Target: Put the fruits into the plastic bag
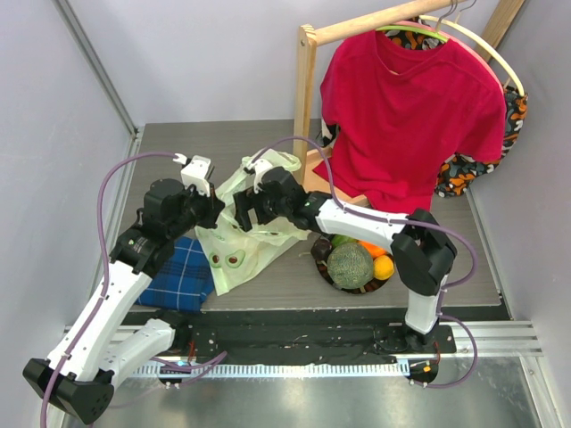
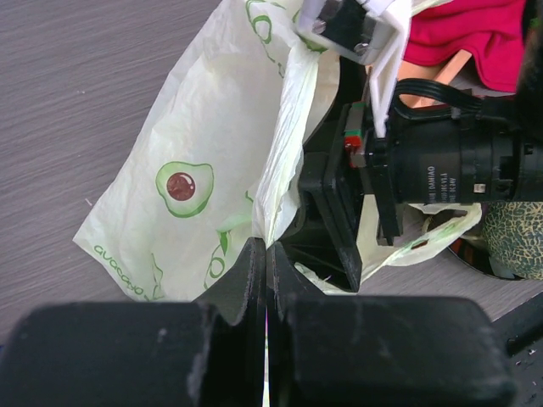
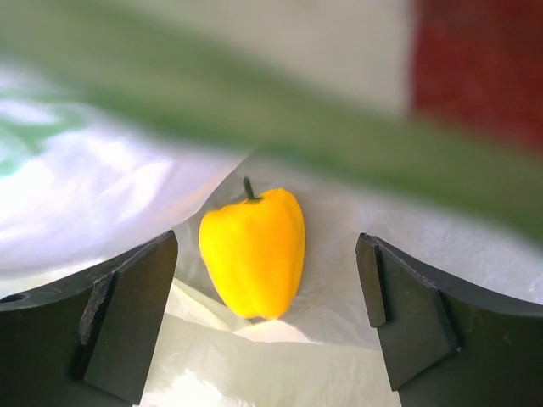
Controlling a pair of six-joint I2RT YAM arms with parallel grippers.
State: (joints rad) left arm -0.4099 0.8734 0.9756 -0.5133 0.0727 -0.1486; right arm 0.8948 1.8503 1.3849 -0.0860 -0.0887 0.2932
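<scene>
Inside the plastic bag [image 3: 288,365], on its pale film, the yellow pepper [image 3: 253,252] lies on its side between the fingers [image 3: 127,322] of the right claw [image 1: 243,212]. Those fingers stand wide apart and touch neither the pepper nor the film, so that claw is released and grips nothing. The pepper thus counts as bagged. Seen from above, the right arm reaches across from the plate side with its claw pushed into the bag's mouth, which is why its wrist view is ringed by bright plastic.

The left claw [image 2: 265,254] is clenched on a fold of the bag's rim, the thin film pinched between its black fingers. I judge that it holds this edge up and to the left so that the mouth gapes. Unpinched, so limp a bag would likely sag shut.

The bag lies on the worktop [image 1: 178,152] between the two arms, just beside the blue plaid cloth [image 1: 183,276]. The other fruits sit on the dark plate [image 1: 326,276] near the right arm: the netted melon [image 1: 350,265], the oranges [image 1: 384,267], a green piece [image 1: 343,239] and a dark purple piece [image 1: 319,245]. The bulky melon will probably need the widest opening.
</scene>
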